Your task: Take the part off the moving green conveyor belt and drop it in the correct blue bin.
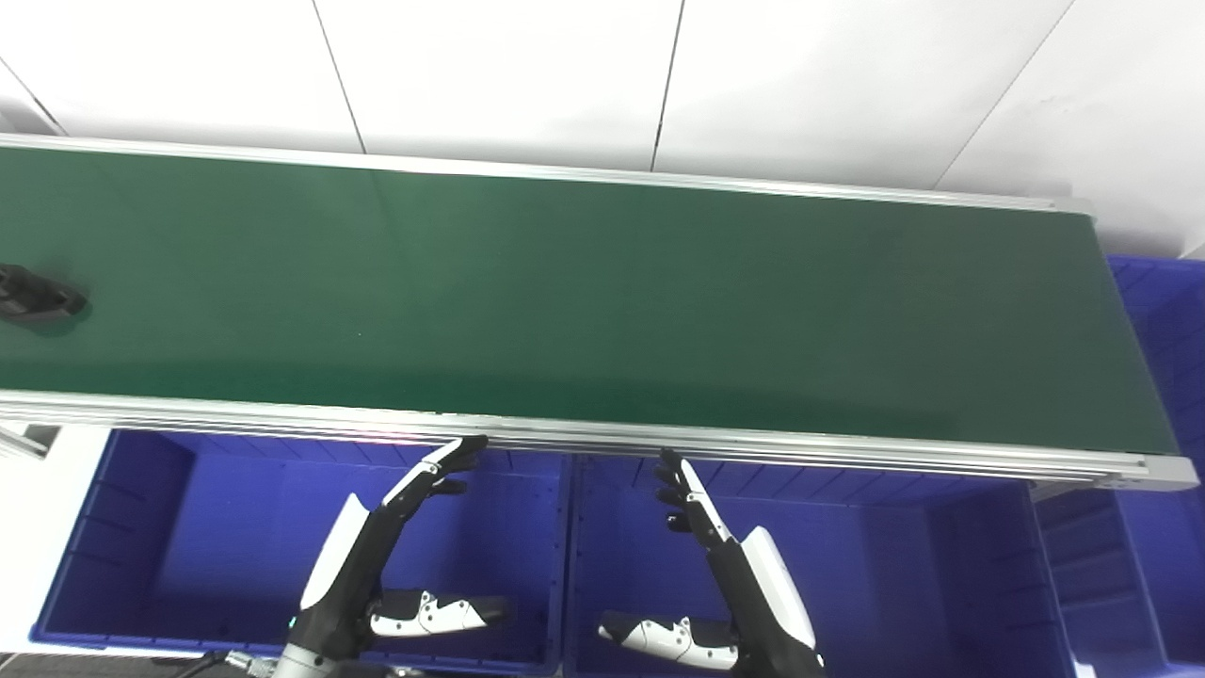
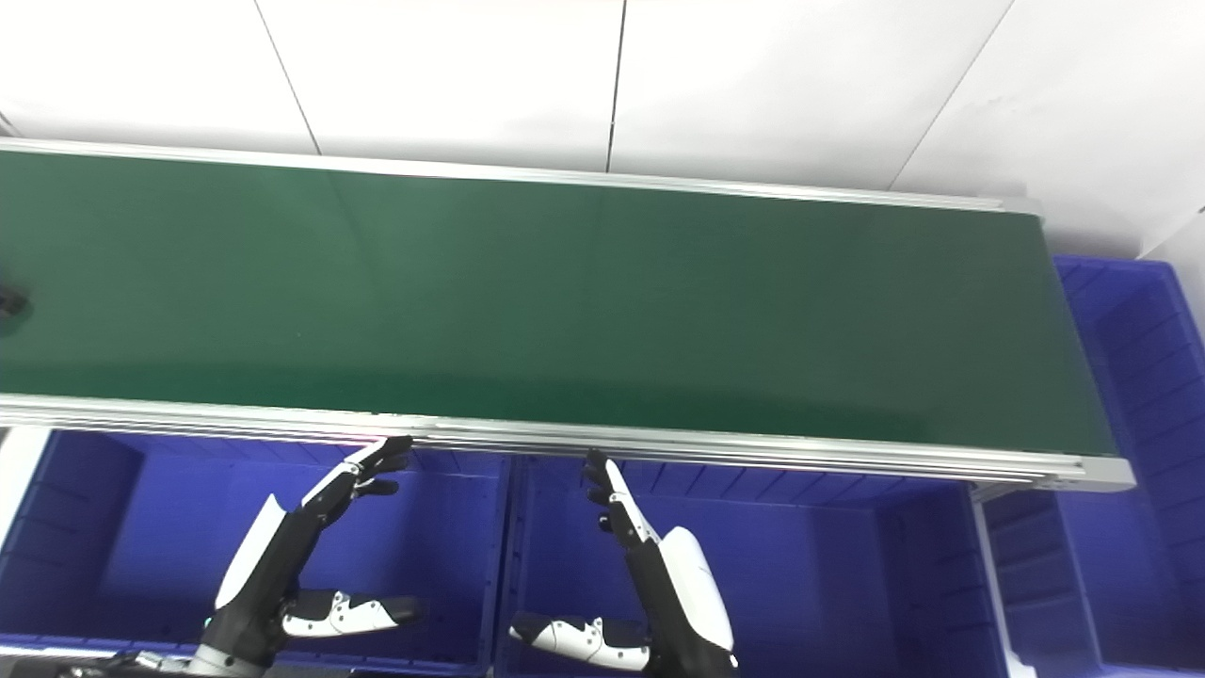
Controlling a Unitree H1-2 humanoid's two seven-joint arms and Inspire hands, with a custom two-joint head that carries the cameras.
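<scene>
A black part [image 1: 36,298] lies on the green conveyor belt [image 1: 584,301] at its far left edge; in the right eye view only its tip [image 2: 9,303] shows. My left hand [image 1: 377,556] hangs open over the left blue bin [image 1: 122,527], fingers stretched toward the belt's near rail, thumb spread, holding nothing. Above the middle blue bin [image 1: 894,556] my right hand [image 1: 725,565] is open too, fingers pointing up at the rail. Both hands are far to the right of the part.
An aluminium rail [image 1: 602,435] runs along the belt's near side, just above the fingertips. Another blue bin [image 1: 1163,377] stands past the belt's right end. A white panelled wall [image 1: 602,75] lies behind the belt.
</scene>
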